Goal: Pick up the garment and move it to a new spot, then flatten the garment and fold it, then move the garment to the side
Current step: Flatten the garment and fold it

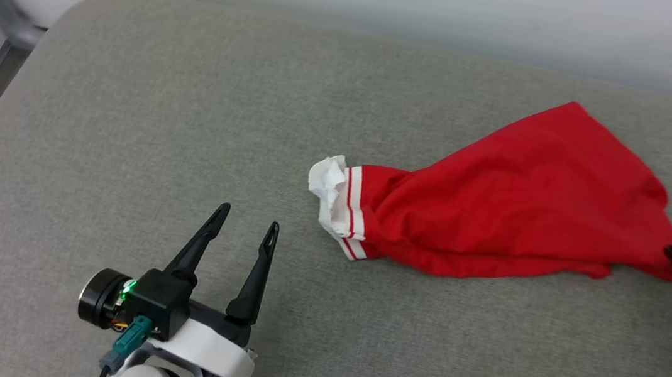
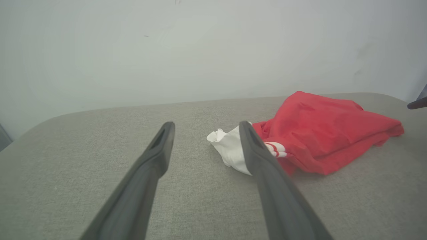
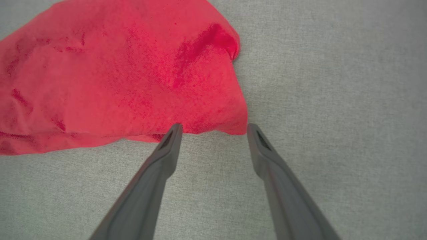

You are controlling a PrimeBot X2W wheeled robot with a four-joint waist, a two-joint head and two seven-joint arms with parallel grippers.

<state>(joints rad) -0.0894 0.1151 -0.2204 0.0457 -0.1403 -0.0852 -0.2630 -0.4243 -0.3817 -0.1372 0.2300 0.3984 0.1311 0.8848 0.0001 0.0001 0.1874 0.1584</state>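
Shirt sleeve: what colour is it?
The sleeve is red with white stripes at its edge, clearest in the head view.

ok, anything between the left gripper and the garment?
Nothing. The head view shows a bare stretch of grey cushion between the open left gripper and the garment.

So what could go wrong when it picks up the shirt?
The open right gripper reaches only a corner of the garment; a shallow pinch may slip off.
The garment lies bunched in layers, so the grasp may catch one layer only.
The left gripper stands apart from the red sleeve; a one-sided lift may twist it.
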